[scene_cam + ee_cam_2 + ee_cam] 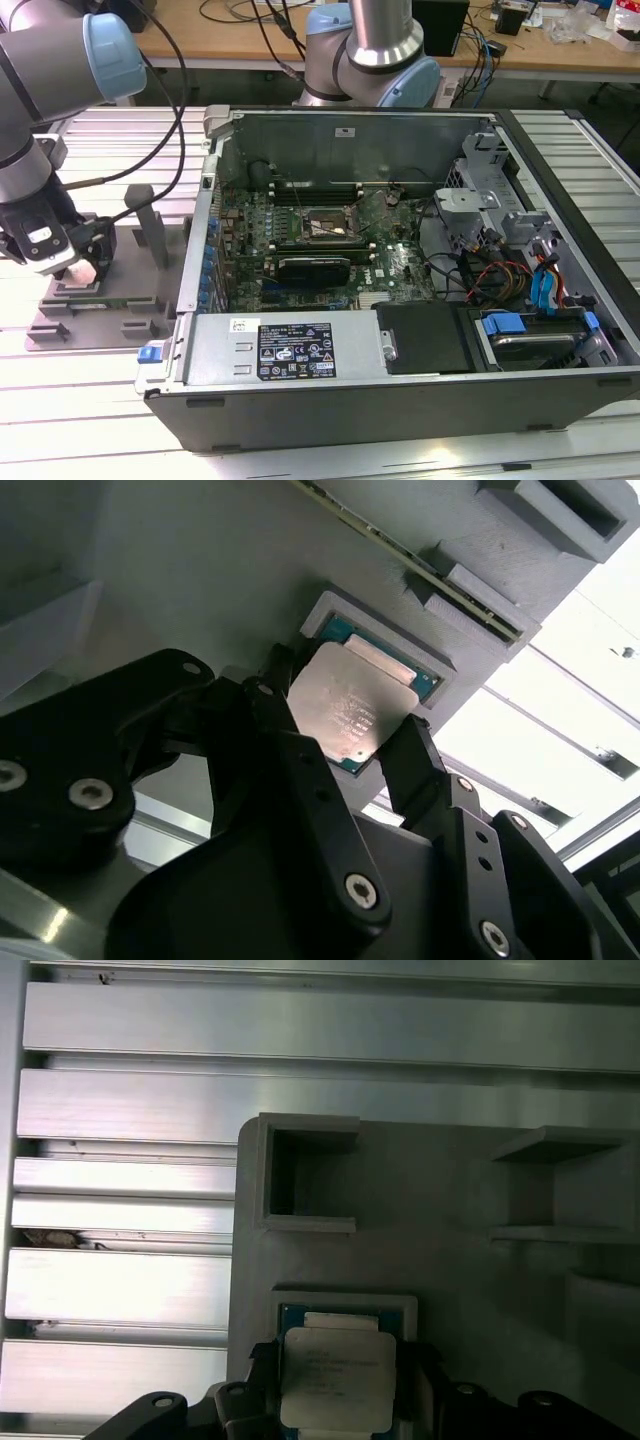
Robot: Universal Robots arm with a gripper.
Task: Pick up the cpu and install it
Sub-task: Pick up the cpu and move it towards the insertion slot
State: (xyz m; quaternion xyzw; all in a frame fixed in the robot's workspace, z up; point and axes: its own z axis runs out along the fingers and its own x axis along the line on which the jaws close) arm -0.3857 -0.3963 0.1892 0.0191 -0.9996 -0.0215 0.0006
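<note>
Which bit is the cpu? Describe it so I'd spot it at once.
Beside the open computer case, at the exterior view's left, lies a grey plastic tray. At a square recess in it is the cpu: a flat square chip, shiny silver against dull grey plastic.

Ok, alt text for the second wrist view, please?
The pincer has its black fingers closed on opposite edges of the cpu, a silver-topped chip at a square recess in the grey tray. A pale slatted table shows beyond the tray.
</note>
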